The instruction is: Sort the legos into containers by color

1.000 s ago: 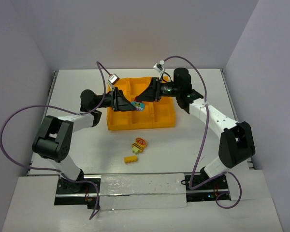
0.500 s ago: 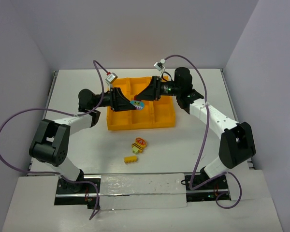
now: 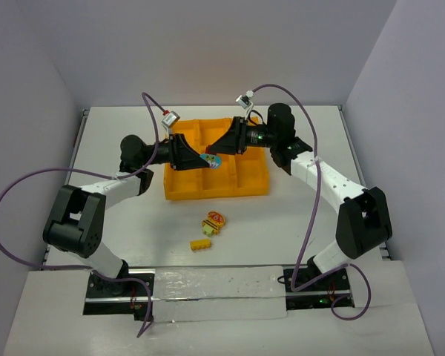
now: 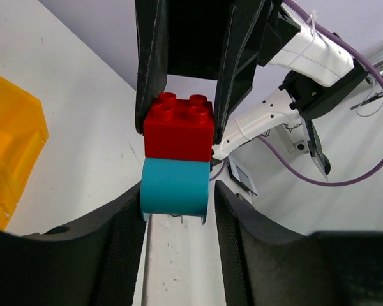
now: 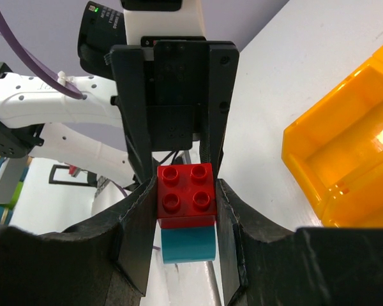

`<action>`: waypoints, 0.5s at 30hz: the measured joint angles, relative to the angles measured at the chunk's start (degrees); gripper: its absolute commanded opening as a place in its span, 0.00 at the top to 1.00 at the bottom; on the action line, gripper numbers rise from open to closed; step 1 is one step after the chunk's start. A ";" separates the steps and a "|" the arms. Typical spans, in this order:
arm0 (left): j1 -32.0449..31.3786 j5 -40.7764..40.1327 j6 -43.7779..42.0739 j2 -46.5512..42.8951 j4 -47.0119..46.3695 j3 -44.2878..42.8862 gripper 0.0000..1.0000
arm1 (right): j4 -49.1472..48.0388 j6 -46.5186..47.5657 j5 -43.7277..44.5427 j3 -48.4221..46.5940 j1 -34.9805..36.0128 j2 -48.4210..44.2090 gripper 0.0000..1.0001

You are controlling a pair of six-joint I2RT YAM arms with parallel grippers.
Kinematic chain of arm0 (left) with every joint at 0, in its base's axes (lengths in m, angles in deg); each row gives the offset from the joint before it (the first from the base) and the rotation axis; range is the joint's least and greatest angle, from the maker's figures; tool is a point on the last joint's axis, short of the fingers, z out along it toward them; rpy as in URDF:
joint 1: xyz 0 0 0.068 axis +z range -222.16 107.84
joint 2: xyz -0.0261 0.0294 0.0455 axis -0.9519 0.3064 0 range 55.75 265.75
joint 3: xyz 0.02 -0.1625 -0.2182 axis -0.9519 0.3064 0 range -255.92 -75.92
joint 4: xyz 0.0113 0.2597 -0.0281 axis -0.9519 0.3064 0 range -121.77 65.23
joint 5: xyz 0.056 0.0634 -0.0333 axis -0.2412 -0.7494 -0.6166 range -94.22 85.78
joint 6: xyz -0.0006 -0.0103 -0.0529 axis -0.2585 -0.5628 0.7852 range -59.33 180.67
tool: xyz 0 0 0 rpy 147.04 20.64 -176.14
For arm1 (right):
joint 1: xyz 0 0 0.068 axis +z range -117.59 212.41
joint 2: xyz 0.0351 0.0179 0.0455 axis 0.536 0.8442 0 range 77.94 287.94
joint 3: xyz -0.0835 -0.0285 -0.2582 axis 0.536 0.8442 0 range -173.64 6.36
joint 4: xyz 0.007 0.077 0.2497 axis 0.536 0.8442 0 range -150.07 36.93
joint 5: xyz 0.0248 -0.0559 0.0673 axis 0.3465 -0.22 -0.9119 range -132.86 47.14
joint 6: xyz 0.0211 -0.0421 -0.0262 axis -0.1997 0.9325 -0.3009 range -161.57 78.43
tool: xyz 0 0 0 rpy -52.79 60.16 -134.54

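Note:
A red brick [image 5: 185,194] stacked on a teal brick [image 4: 175,188] hangs in the air over the orange-yellow tray [image 3: 179,194], between my two grippers. My right gripper [image 5: 184,188] is shut on the red brick. Facing it from the other side, my left gripper [image 4: 177,194] has its fingers part open around the teal brick's two sides. From above, the cluster [image 3: 212,160] shows where the left gripper [image 3: 201,158] and right gripper [image 3: 218,153] meet. A red-and-yellow cluster [image 3: 214,221] and a yellow brick [image 3: 201,243] lie on the table in front of the tray.
The tray's wells [image 5: 345,159] lie just beneath and beside the joined grippers. Both arms reach in over the tray from either side, trailing purple cables [image 3: 152,111]. White walls close the table on the left, back and right.
My left gripper has partly closed from wide open around the teal brick, and its wrist has shifted slightly. The right gripper has kept still with the red brick.

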 measured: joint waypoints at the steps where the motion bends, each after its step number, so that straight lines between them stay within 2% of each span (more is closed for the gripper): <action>1: 0.00 -0.18 0.08 0.00 0.05 0.00 0.46 | 0.20 0.35 0.18 0.05 0.09 -0.01 1.00; 7: 0.02 -0.59 0.38 0.02 0.23 0.00 0.47 | 0.36 0.80 0.37 1.01 0.53 -0.03 1.00; 10: 0.02 -0.61 0.79 0.02 0.11 0.00 0.52 | 0.17 0.78 0.36 1.03 0.53 -0.03 1.00; 12: 0.02 -0.63 1.20 0.11 0.04 0.00 0.65 | -0.02 0.67 0.27 1.05 0.57 -0.03 1.00; 14: 0.04 -0.55 1.60 0.17 -0.06 0.00 0.91 | -0.29 0.56 0.18 1.05 0.64 -0.03 1.00; 15: 0.06 -0.55 1.62 0.19 -0.09 0.00 1.00 | -0.35 0.52 0.17 1.05 0.64 -0.03 1.00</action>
